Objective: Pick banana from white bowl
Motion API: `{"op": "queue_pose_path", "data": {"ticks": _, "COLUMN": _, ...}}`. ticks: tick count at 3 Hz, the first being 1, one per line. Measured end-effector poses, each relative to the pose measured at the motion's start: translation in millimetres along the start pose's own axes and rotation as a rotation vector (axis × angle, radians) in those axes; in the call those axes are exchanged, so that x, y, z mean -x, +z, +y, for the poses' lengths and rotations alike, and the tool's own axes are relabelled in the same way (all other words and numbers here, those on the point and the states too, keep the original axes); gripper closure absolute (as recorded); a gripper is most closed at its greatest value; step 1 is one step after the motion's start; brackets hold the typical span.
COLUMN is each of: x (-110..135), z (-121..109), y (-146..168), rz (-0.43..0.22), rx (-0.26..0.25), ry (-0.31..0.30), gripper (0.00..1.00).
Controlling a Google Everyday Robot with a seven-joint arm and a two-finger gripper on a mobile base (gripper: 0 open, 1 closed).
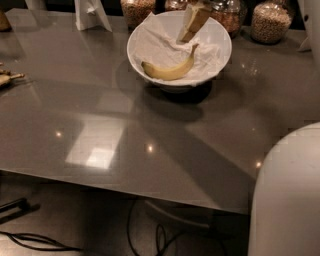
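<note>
A curved yellow banana [170,70] with a brownish stem tip lies in the white bowl [219,64], on crumpled white paper. The bowl stands on the grey table toward the back. My gripper [188,31] reaches down from the top edge into the back of the bowl. Its tan tip hangs just above and behind the banana's stem end, not touching it.
Glass jars of grains [270,22] stand in a row behind the bowl. A white stand [91,14] is at the back left. A small object [6,79] lies at the left table edge. A white rounded robot part [287,195] fills the lower right. Cables lie on the floor.
</note>
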State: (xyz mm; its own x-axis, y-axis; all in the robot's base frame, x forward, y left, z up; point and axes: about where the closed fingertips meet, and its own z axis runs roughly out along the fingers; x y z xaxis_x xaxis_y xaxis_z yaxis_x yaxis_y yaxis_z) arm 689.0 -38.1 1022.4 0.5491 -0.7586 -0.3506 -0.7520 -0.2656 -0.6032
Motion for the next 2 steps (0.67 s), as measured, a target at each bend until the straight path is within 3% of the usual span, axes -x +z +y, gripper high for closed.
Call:
{"op": "queue_pose_path", "data": {"ticks": 1, "x": -13, "z": 3, "y": 26, "rz": 0.011, "rx": 0.053, "ry": 0.011, "gripper": 0.45}}
{"op": "queue_pose_path", "data": {"ticks": 2, "x": -32, "z": 18, "y": 44, "rz": 0.042, "rx": 0.113, "ry": 0.056, "gripper": 0.47}}
